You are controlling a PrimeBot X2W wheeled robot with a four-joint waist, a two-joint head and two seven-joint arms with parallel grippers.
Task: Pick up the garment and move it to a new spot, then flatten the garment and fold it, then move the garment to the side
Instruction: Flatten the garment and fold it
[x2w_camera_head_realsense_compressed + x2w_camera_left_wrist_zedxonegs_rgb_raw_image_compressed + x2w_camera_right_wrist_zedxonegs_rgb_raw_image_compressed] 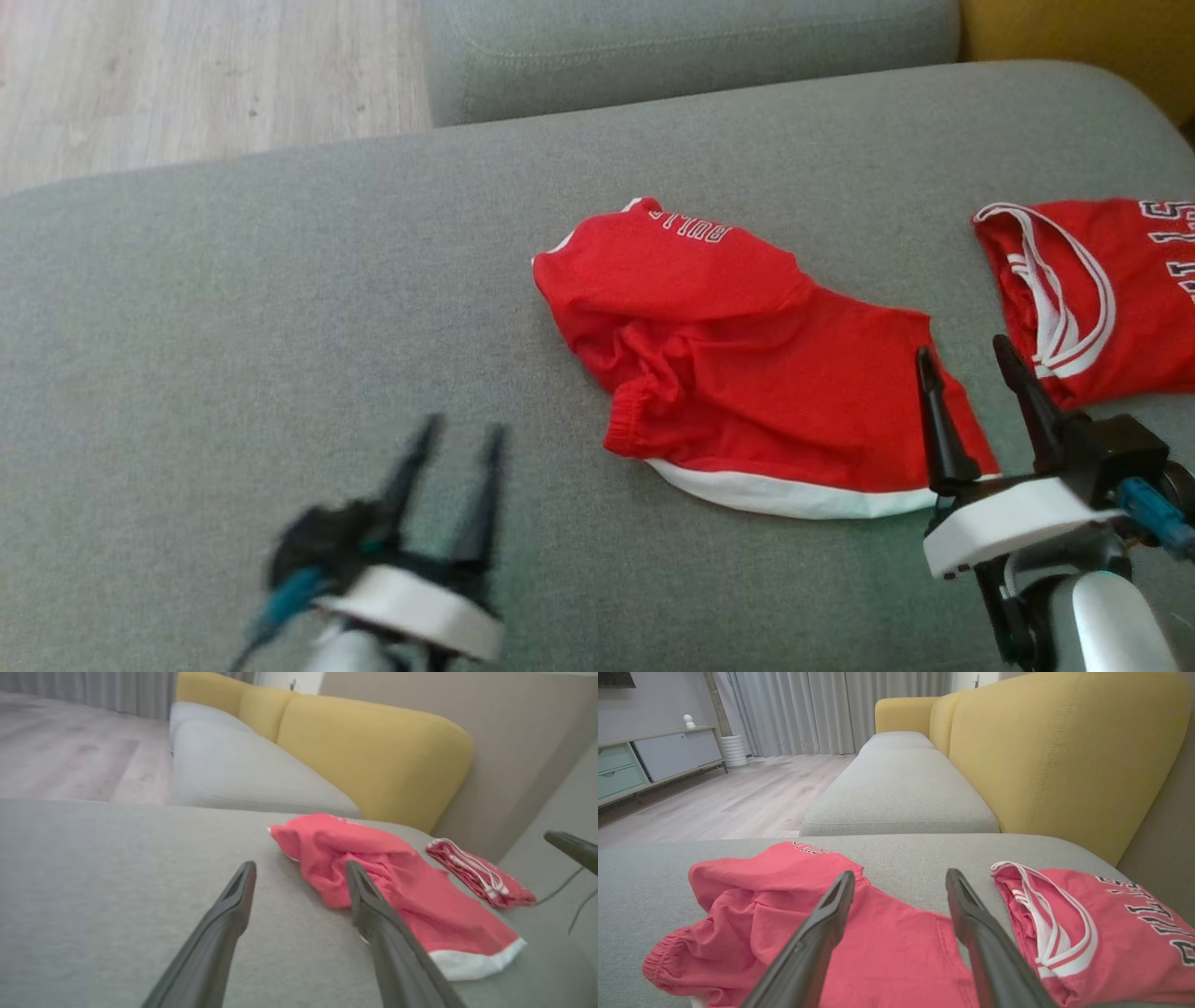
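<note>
The red shorts [747, 373] are lying crumpled in the middle of the grey cushion [280, 327], with the gathered waistband toward the left and the white hem facing the near edge, and a red jersey [1120, 280] is lying apart to their right. The right gripper [962, 350] is hovering over the near right corner of the shorts, its fingers spread and pinching nothing. The left gripper [463, 427] is hanging over bare cushion at the near left, also spread and empty. Flattening looks like the step in hand: the next move is probably calling for each gripper to take an edge, the left reaching right to the waistband, and pull the cloth smooth before folding
</note>
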